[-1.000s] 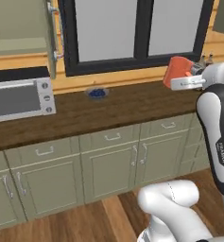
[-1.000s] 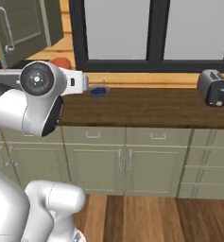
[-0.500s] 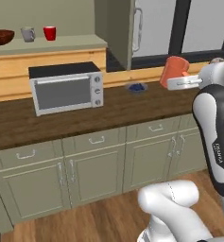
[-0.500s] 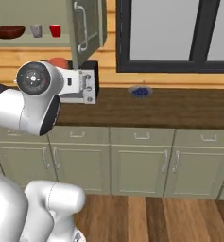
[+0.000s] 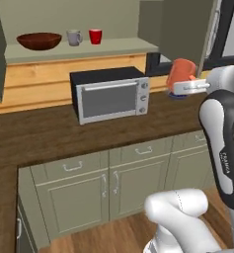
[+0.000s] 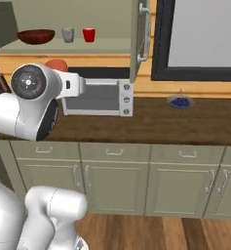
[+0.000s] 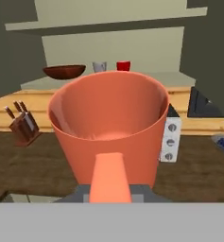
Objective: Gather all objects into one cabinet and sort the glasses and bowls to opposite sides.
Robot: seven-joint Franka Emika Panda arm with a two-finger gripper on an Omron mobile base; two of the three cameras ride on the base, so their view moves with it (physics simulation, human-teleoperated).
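Cup, salmon-orange (image 5: 181,75): held upright in the pincer (image 5: 186,89), above the right end of the tabletop (image 5: 49,133), right of the microwave (image 5: 110,94). In the hand view the cup's mouth faces the camera, pincer closed around its handle.

Cabinet (image 5: 74,22): doors open, pale olive interior. Shelf (image 5: 84,49) carries bowl (image 5: 39,40) at far left, grey mug (image 5: 74,37) and red cup (image 5: 95,36) just beside each other near the middle. Right part of shelf bare.

Risks, judged:
- Open door (image 6: 140,39) hangs at the right edge of the cabinet; a direct swing could strike its edge.
- Microwave top sits just below the shelf; a low approach may clip it.
- Placing close to the red cup could knock it against the mug.
- Release while tilted: cup tips or rolls off the shelf edge.
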